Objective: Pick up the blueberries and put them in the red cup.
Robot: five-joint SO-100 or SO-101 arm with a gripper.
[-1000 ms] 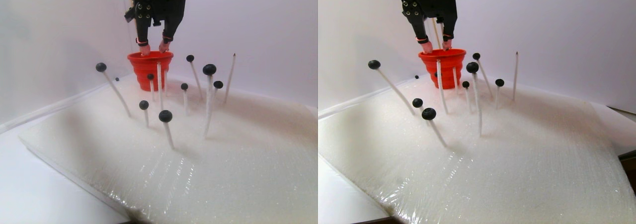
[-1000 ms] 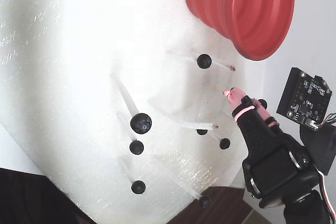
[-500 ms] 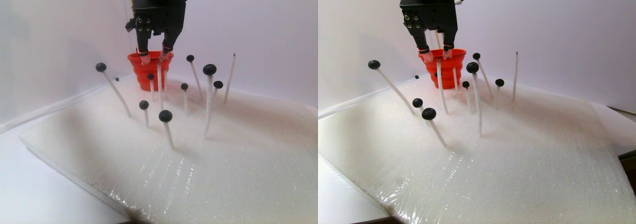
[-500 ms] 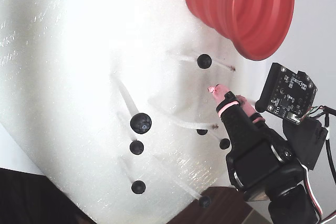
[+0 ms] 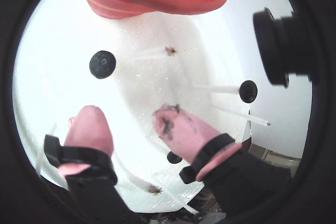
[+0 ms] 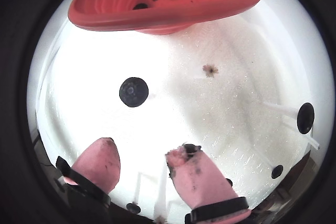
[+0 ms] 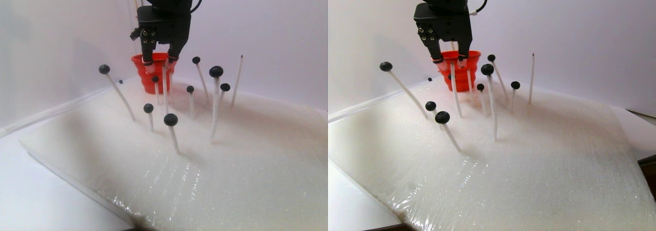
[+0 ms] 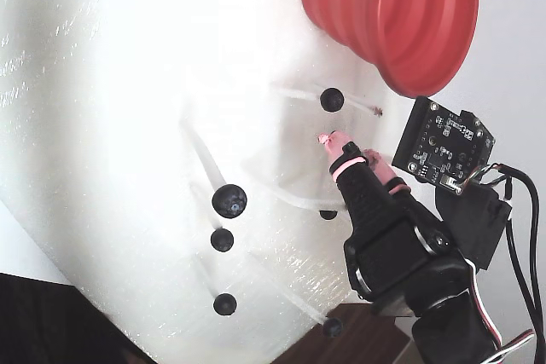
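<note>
the black arm (image 7: 164,5) reached steeply downward. its gripper (image 5: 128,124) stood spread apart with nothing between the pink-capped fingertips (image 6: 193,174), one of them smeared dark; black bands ringed both fingers.

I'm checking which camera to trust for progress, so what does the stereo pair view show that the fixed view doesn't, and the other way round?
Only the stereo pair view shows from the side the white sticks standing in the foam, one bare. Only the fixed view shows a black circuit board beside the gripper. Both show the red cup, blueberries on sticks, and the gripper's open pink fingertips. The fixed view looks partly into the cup.
</note>
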